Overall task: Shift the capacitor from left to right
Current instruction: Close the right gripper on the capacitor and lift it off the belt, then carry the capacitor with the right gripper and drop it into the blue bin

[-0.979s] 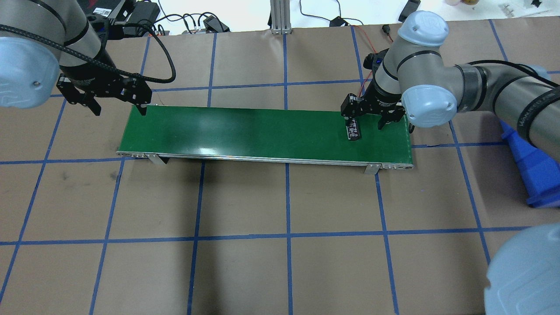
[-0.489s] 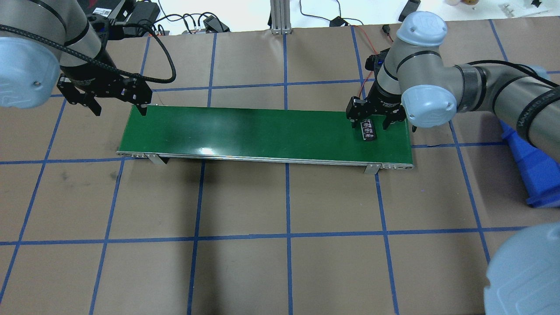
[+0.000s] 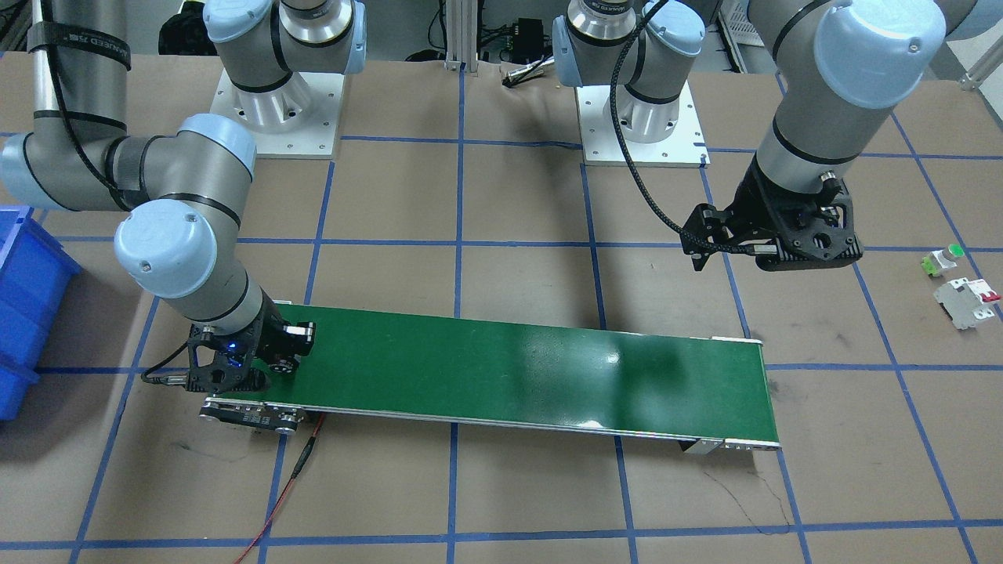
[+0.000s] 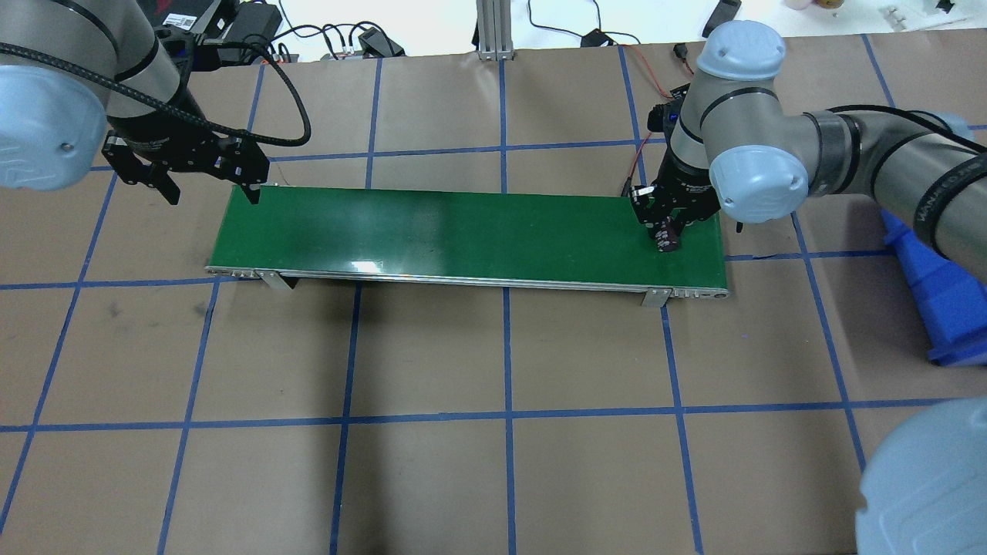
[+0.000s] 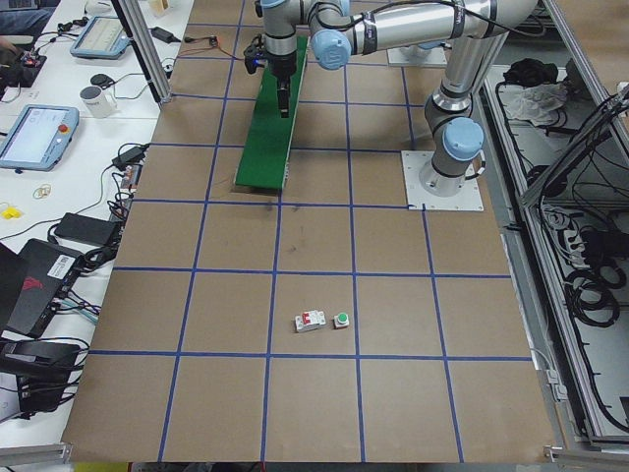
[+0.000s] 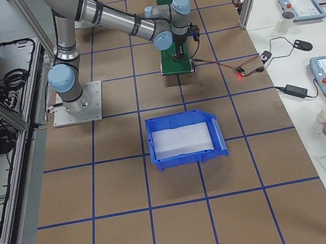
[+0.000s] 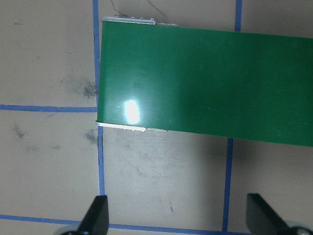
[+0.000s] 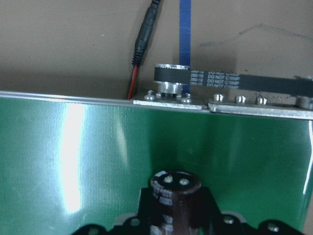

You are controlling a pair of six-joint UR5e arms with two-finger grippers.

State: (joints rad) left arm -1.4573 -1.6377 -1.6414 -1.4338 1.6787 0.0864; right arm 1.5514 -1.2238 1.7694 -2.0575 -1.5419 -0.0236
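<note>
The capacitor [image 4: 669, 237], a stubby dark cylinder with two metal terminals on its end, is at the right end of the green conveyor belt [image 4: 463, 227]. My right gripper [image 4: 666, 230] is shut on it, low over the belt. In the right wrist view the capacitor [image 8: 175, 193] stands between the fingers, its end facing the camera, near the belt's far edge. In the front-facing view the right gripper [image 3: 274, 359] is at the belt's left end. My left gripper [image 4: 210, 193] hangs open and empty just off the belt's left end. Its fingertips [image 7: 96, 215] straddle bare table.
A blue bin [image 4: 941, 301] stands right of the belt. A white breaker [image 3: 968, 301] and a green-capped push button [image 3: 944, 258] lie on the table beyond my left arm. A red-black cable [image 3: 302, 454] and a belt pulley [image 8: 171, 81] are at the conveyor's right end.
The capacitor rode the belt to the right. My right gripper followed it, turned and closed its wide-open fingers on it. The left arm has not moved.
</note>
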